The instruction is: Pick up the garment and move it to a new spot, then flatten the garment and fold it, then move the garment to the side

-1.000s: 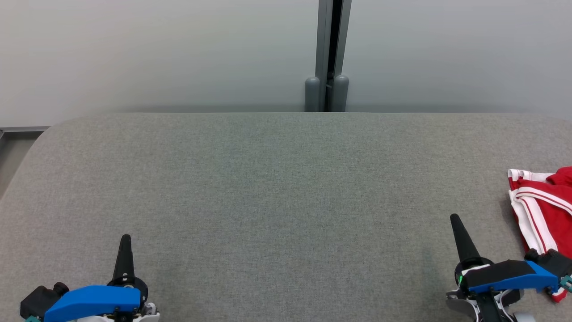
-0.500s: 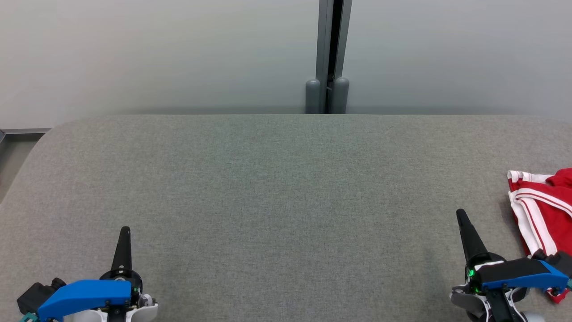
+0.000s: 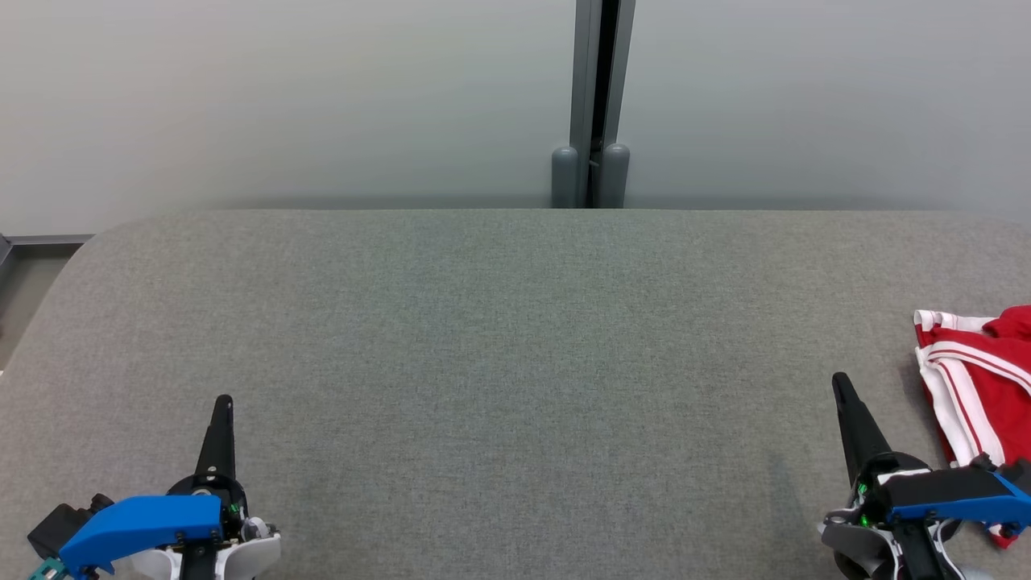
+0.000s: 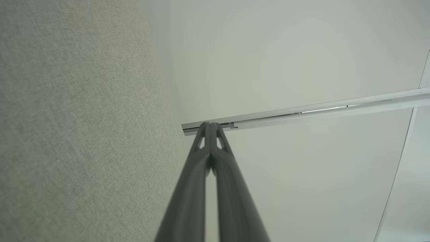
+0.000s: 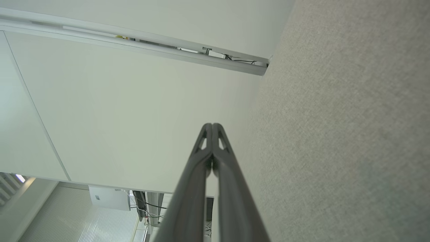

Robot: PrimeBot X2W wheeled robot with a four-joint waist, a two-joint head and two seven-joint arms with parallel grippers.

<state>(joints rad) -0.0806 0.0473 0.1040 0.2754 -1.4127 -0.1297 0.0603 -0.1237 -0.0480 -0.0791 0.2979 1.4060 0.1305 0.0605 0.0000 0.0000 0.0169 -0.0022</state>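
1. Garment [image 3: 979, 379]: red with white stripes, lying at the table's [image 3: 515, 362] right edge, partly cut off by the frame.
2. Left gripper [image 3: 223, 403] and right gripper [image 3: 842, 383]: we see both pressed closed and empty.
3. Step: we judge the scene fits either a garment awaiting pickup or one already set aside.
4. Writing: none legible.

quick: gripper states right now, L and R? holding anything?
Left gripper: closed, holding nothing.
Right gripper: closed, holding nothing; the red garment lies on the table to its right, ungripped.
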